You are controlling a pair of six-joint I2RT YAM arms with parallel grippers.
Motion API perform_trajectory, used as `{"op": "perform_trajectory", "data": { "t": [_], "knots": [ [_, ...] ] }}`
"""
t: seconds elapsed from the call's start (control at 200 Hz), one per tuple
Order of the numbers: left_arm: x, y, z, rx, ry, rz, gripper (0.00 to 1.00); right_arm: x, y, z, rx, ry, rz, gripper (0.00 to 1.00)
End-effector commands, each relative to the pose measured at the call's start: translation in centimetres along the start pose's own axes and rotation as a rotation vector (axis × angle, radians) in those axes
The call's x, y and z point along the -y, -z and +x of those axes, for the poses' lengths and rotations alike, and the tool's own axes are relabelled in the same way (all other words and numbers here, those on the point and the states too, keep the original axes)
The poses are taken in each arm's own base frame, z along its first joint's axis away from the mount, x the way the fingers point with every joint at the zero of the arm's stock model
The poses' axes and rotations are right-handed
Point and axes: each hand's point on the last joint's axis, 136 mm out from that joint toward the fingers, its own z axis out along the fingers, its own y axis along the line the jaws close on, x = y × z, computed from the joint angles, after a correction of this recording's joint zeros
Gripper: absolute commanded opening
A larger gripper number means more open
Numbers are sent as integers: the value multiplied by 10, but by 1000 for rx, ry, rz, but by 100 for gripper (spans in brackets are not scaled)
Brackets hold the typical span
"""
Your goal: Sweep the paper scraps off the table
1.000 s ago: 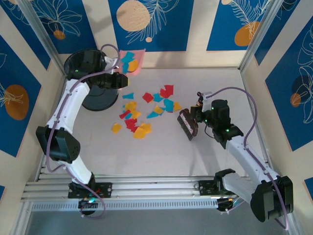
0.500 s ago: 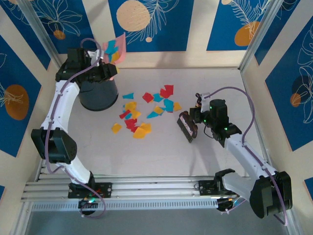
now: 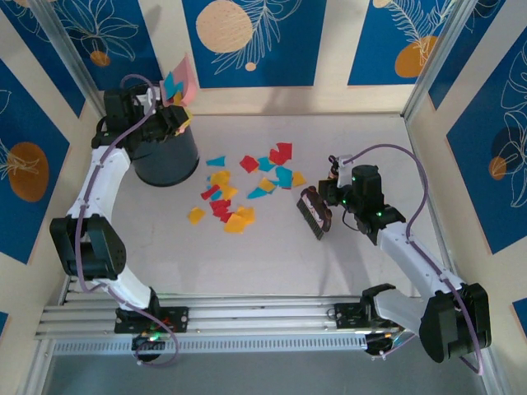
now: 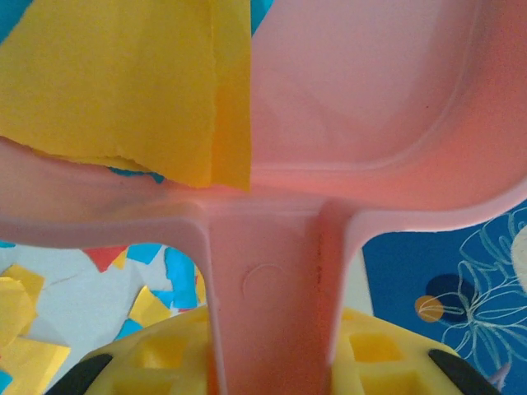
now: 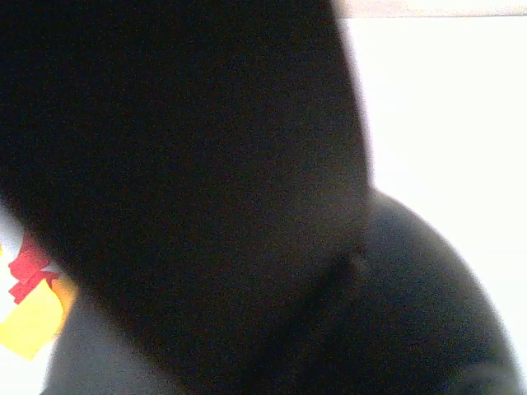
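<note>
Now that the left gripper [image 3: 167,118], clamped on the pink dustpan [image 3: 183,78], has swung it up over the black bin [image 3: 169,160], its load should tip in. Most paper scraps [image 3: 247,185] lie on the table [image 3: 272,255], beside the right gripper [image 3: 336,194] clutching the brush [image 3: 314,212].

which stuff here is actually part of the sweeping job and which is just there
For the job: paper scraps, table, pink dustpan, brush, black bin.
Just there: patterned walls, aluminium rails.
</note>
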Motion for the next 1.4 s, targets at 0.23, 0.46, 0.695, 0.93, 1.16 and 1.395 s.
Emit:
{"op": "perform_trajectory", "data": {
  "t": [0.23,0.46,0.695,0.93,1.16,1.395],
  "knots": [
    [26,19,-23,113,87,183,0,-7,3,-16,32,-10,-28,0],
    [25,19,-28,136,172,252,0,-7,2,-15,28,-13,-30,0],
    [32,24,-31,170,241,335,0,-7,2,-16,28,-12,-27,0],
    [37,31,-32,199,295,388,0,-6,1,-15,26,-8,-24,0],
    [41,36,-36,221,375,462,0,-5,1,-13,24,-7,-22,0],
    [49,45,-39,243,443,535,0,-5,1,-13,23,-12,-24,0]
  ]
}}
